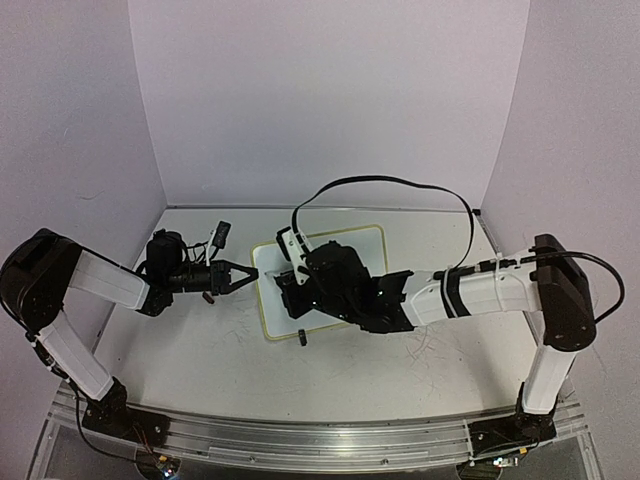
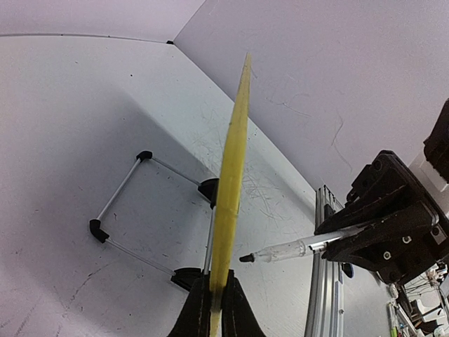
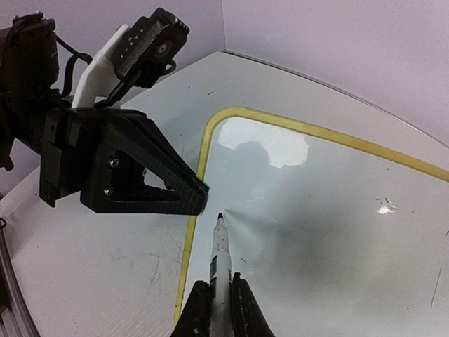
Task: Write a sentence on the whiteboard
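Holding the whiteboard (image 1: 362,248) by its left rim in the left jaws, closed flat on the thin yellow-green edge, about mid-desk and backed by a wire stand (image 2: 125,191) with black feet; cannot tell how steeply tilted. Pinching a marker (image 3: 221,254) in the right jaws, closed on the barrel, black tip aimed just inside that same left rim and very near the white surface; cannot tell whether touching. No sentence on the part of the board in view, so apparently at the very start of writing. Likeliest trouble: tip just beside the left jaws, hence a fair chance of knocking marker against black finger on the opening stroke, or of starting the line on the rim itself. Also a risk of pressing too hard and rocking or sliding the board on its stand, given a grip at one edge only. Equally, of pressing too lightly and leaving gaps, or of the marker twisting in so narrow a pinch and wandering off line. Possibly running short of width before the opposite rim, or dragging the right wrist through fresh ink. Around: scuffed desk (image 1: 200,360), a looping black cable (image 1: 400,182) above the right arm, a metal rail (image 1: 300,440) at the near edge, plain walls behind. Nothing else across the stroke's path apart from the left jaws.
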Robot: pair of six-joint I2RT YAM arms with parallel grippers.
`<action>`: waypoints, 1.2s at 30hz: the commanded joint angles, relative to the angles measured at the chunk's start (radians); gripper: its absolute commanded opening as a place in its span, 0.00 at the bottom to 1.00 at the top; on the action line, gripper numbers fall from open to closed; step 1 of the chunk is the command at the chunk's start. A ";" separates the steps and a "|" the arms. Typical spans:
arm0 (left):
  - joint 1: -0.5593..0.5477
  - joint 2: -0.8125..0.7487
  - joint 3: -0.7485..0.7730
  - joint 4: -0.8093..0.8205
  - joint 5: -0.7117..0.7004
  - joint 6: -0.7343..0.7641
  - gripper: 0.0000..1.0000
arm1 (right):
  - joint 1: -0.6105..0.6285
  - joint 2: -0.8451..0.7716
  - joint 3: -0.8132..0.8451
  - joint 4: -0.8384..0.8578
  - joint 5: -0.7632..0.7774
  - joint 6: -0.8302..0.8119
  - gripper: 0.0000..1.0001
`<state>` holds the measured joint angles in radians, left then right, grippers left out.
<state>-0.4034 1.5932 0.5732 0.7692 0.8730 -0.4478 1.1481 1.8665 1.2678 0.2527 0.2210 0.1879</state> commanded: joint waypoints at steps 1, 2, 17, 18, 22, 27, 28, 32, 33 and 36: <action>-0.010 -0.001 -0.005 0.033 0.038 -0.017 0.00 | 0.003 0.013 0.042 0.017 0.037 0.010 0.00; -0.010 0.000 -0.005 0.033 0.039 -0.017 0.00 | 0.003 0.014 0.043 0.017 0.038 0.010 0.00; -0.009 -0.008 -0.007 0.033 0.046 -0.018 0.00 | 0.004 0.042 0.070 0.000 0.054 0.013 0.00; -0.010 -0.009 -0.007 0.032 0.047 -0.018 0.00 | 0.004 0.043 0.070 -0.002 0.054 0.013 0.00; -0.010 -0.009 -0.007 0.033 0.048 -0.018 0.00 | 0.003 0.049 0.075 -0.006 0.051 0.015 0.00; -0.009 -0.011 -0.007 0.033 0.047 -0.019 0.00 | 0.003 0.054 0.080 -0.013 0.038 0.017 0.00; -0.010 -0.011 -0.006 0.033 0.048 -0.020 0.00 | 0.003 0.054 0.079 -0.013 0.038 0.018 0.00; -0.010 -0.009 -0.006 0.033 0.047 -0.020 0.00 | 0.003 0.055 0.079 -0.015 0.029 0.019 0.00; -0.010 -0.009 -0.005 0.033 0.048 -0.020 0.00 | 0.002 0.055 0.078 -0.015 0.026 0.020 0.00; -0.009 -0.009 -0.006 0.033 0.048 -0.021 0.00 | 0.003 0.058 0.079 -0.016 0.017 0.022 0.00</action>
<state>-0.4034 1.5929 0.5732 0.7689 0.8803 -0.4481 1.1488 1.9027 1.3075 0.2379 0.2433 0.1959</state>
